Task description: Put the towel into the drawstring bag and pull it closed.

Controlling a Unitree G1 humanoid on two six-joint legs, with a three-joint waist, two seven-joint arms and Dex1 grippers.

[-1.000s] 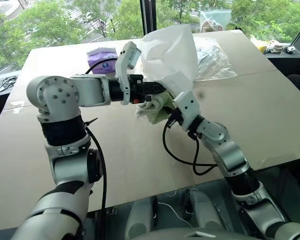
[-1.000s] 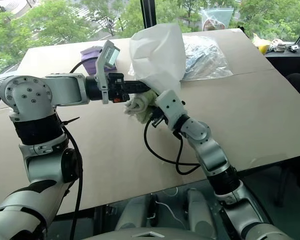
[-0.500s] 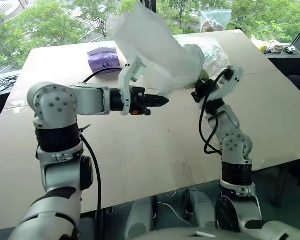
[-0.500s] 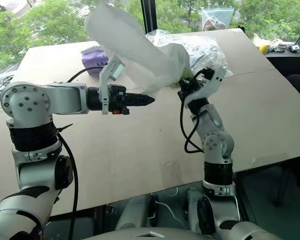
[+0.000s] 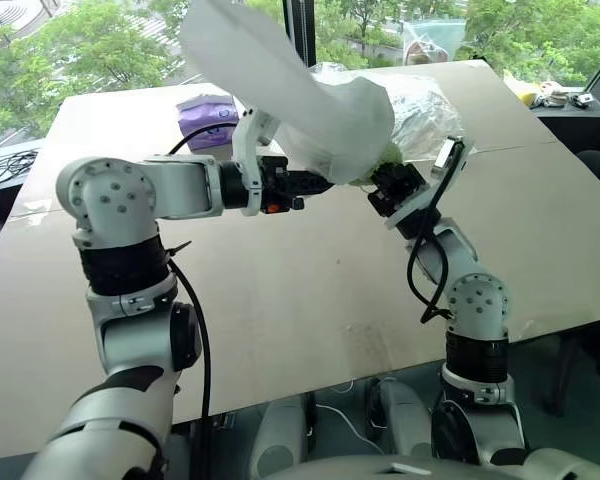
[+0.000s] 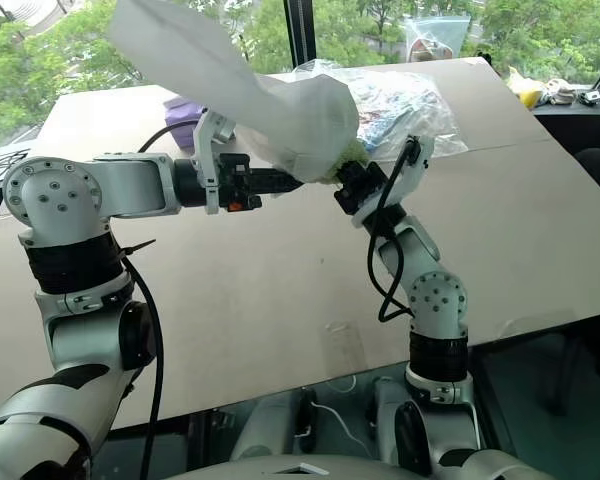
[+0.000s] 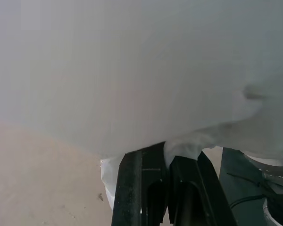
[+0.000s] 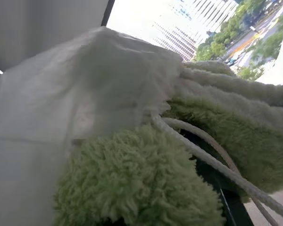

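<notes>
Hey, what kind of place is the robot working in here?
Probably an upper-floor office or lab, not a home: a big tan table stands by tall windows over treetops, with high-rise buildings in the right wrist view and cables at the side.

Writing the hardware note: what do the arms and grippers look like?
Both arms have glossy silver-white shells with black joint bands and round shoulder housings with screw circles. A loose black cable loops along each. The left gripper and right gripper are black; the left one has a small red-orange spot.
</notes>
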